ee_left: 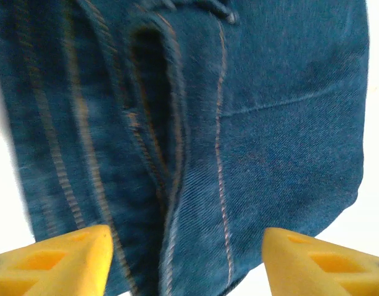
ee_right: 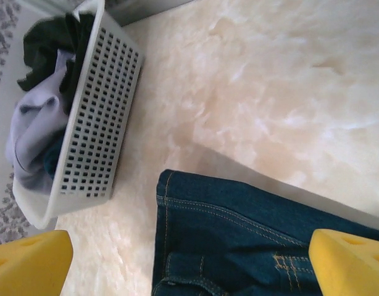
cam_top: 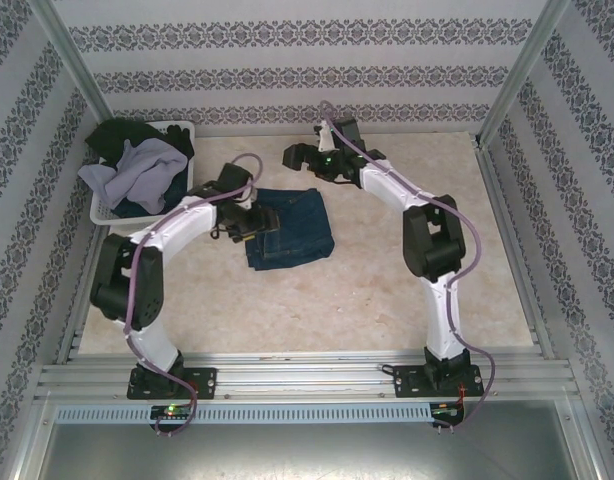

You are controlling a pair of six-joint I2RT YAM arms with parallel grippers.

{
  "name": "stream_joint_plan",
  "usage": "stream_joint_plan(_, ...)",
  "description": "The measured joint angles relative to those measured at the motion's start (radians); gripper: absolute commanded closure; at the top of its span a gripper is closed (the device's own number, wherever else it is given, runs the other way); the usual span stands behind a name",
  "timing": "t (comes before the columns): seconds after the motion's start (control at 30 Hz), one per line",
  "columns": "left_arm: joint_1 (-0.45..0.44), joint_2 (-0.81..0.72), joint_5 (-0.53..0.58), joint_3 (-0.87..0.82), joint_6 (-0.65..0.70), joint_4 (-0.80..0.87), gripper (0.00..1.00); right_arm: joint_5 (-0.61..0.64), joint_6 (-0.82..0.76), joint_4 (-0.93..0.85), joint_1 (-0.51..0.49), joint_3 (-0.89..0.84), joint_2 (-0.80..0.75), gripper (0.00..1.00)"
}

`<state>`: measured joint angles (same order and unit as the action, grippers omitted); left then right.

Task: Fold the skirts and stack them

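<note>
Skirt lies just under the spread, empty left claw and ahead of the spread right claw, so both should probably pinch matching corners squarely for an even fold

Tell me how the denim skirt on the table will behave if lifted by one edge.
The denim skirt would probably droop and unfold: it lies in soft, loose layers. Its thick weave and stitched seams suggest it is fairly heavy for its size. Pushed across the table, it would likely bunch up rather than slide whole.

Skirt on table, basket to left
</note>
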<state>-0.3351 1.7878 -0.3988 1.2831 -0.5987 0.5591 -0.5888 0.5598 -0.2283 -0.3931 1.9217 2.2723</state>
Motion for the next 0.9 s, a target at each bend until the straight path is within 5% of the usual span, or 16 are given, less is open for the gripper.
stream_joint_plan(0.27, -0.006, 0.146, 0.082, 0.078, -0.023, 0.037, 0.71, -0.072, -0.040, -0.142, -0.024, 0.172, 0.206, 0.02)
stream_joint_plan(0.4, 0.015, 0.160, 0.112, 0.081, 0.000, 0.052, 0.70, -0.033, 0.004, -0.102, -0.021, 0.041, 0.158, 0.02)
stream_joint_plan(0.5, 0.027, 0.213, 0.136, 0.148, 0.072, 0.101, 0.69, 0.010, 0.120, -0.034, -0.016, -0.214, -0.002, 0.02)
stream_joint_plan(0.77, 0.015, 0.468, 0.148, 0.597, 0.293, 0.257, 0.45, 0.299, 0.510, 0.318, -0.126, -0.944, -0.475, 0.02)
stream_joint_plan(0.9, 0.001, 0.488, 0.103, 0.745, 0.342, 0.291, 0.27, 0.415, 0.542, 0.333, -0.191, -1.038, -0.591, 0.02)
